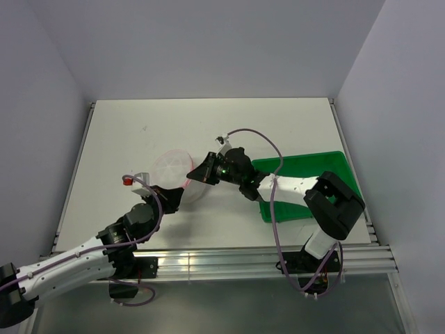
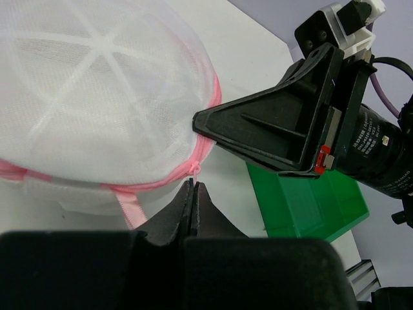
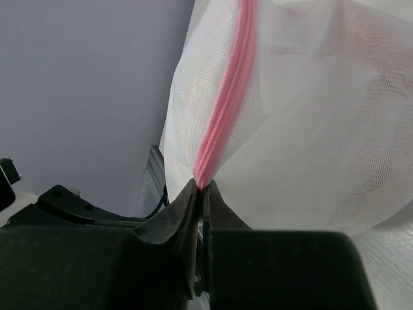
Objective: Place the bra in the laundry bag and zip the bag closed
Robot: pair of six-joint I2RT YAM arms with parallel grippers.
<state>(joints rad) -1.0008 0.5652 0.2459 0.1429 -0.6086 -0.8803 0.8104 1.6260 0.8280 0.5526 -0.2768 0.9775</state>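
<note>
The laundry bag [image 1: 172, 165] sits mid-table, a round white mesh dome with a pink zip round its seam. In the left wrist view, my left gripper [image 2: 193, 185] is shut on the small pink zip pull [image 2: 195, 169] at the seam of the laundry bag [image 2: 97, 97]. My right gripper [image 2: 197, 120] comes in from the right and touches the same seam a little higher. Its wrist view shows the right gripper [image 3: 202, 185] shut on the pink zip band [image 3: 222, 103] of the bag [image 3: 322, 129]. The bra is hidden.
A green plastic tray [image 1: 334, 163] lies to the right of the bag, under the right arm [image 1: 292, 186]; it also shows behind the black fingers as the green tray [image 2: 310, 203]. Grey walls enclose the white table [image 1: 139, 125] on three sides.
</note>
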